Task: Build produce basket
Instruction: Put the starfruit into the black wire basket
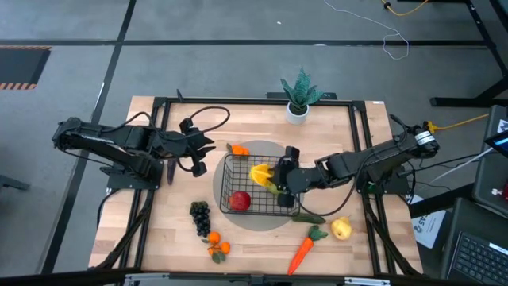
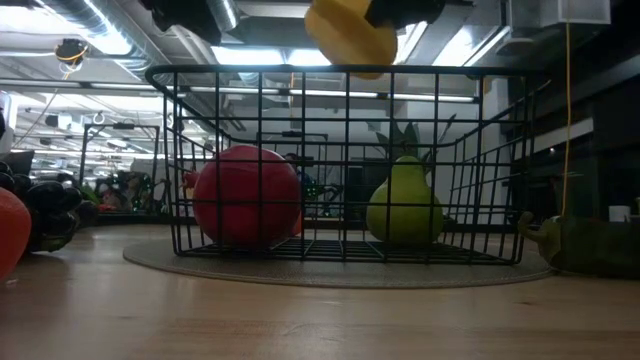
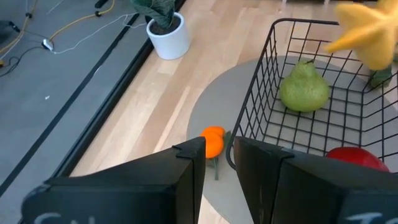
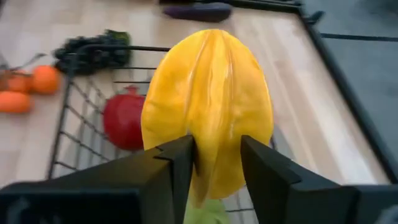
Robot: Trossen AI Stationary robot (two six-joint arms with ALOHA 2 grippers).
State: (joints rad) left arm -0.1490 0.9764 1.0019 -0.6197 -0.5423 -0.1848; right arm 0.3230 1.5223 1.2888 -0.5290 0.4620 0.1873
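Yellow and ridged, the star fruit sits between the right gripper (image 1: 279, 176) fingers, right above the basket (image 1: 226, 169). I cannot tell if they grip it or just let go. Its long side points away from the fingers. A smooth red pomegranate (image 1: 240, 201) at 7 o'clock and a green pear (image 2: 404, 208) lie inside. The left gripper (image 1: 200, 156), partly open and empty, waits at 9 o'clock.

right tool (image 1: 279, 181) reaches inward, fingers parted; left tool (image 1: 200, 151) waits apart.
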